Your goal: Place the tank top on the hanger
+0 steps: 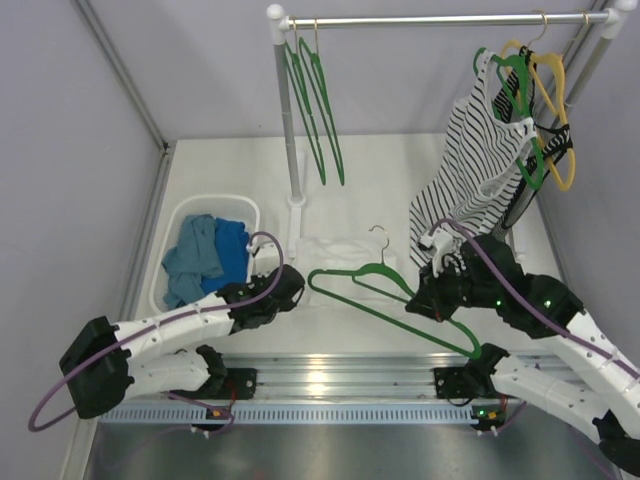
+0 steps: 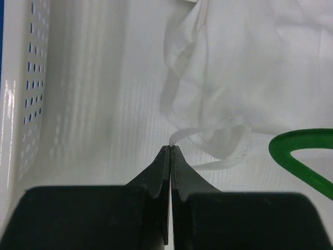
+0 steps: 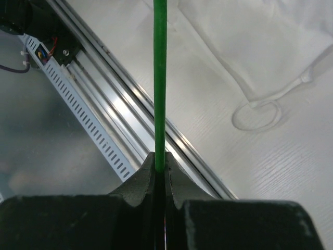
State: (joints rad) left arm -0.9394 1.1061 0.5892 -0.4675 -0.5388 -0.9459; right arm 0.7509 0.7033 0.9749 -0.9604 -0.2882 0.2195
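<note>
The white tank top lies flat on the table below the rail post; it also shows in the left wrist view and the right wrist view. My left gripper is shut on a narrow strap of the tank top at its near left edge. My right gripper is shut on the green hanger, gripping its thin bar and holding it over the table just in front of the top. The hanger's rounded end lies right of my left fingertips.
A white basket with blue clothes stands at the left. A rail on a post carries green hangers, a striped top and a yellow hanger. A metal rail edges the near side.
</note>
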